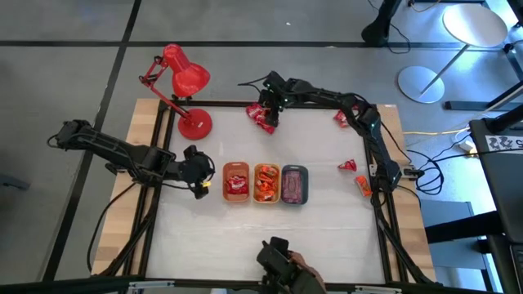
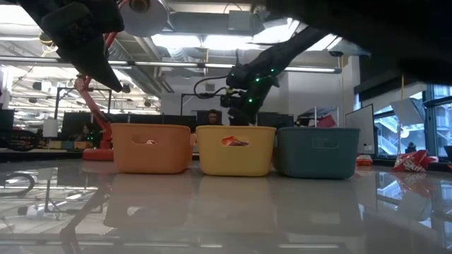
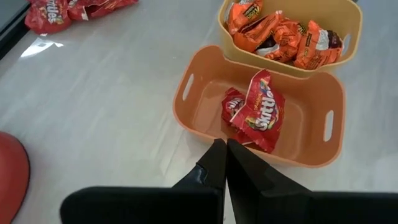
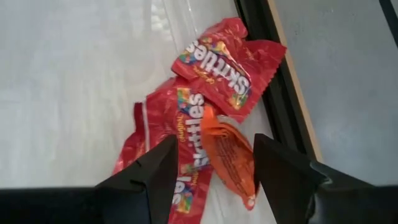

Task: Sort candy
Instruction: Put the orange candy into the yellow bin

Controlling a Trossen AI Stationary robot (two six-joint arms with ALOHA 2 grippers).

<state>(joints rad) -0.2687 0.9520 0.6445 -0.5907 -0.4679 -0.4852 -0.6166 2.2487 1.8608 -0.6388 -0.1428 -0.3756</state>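
Note:
A heap of candy point(image 1: 261, 115) lies at the table's far edge: red Skittles packs point(image 4: 227, 59) and one orange pack point(image 4: 231, 152). My right gripper point(image 4: 214, 167) hovers open over the heap, with a finger on either side of the orange pack. Three trays stand in a row mid-table. The orange tray point(image 3: 205, 102) holds red packs point(image 3: 256, 112), the yellow tray point(image 3: 348, 25) holds orange packs point(image 3: 286, 34), and the grey tray point(image 1: 294, 184) holds pinkish ones. My left gripper point(image 3: 222, 158) is shut and holds nothing, just left of the orange tray.
A red desk lamp point(image 1: 185, 77) stands at the far left corner. Loose candy lies near the right edge point(image 1: 347, 165), point(image 1: 363, 185) and at the far right point(image 1: 341, 118). A dark device point(image 1: 276, 257) sits at the near edge.

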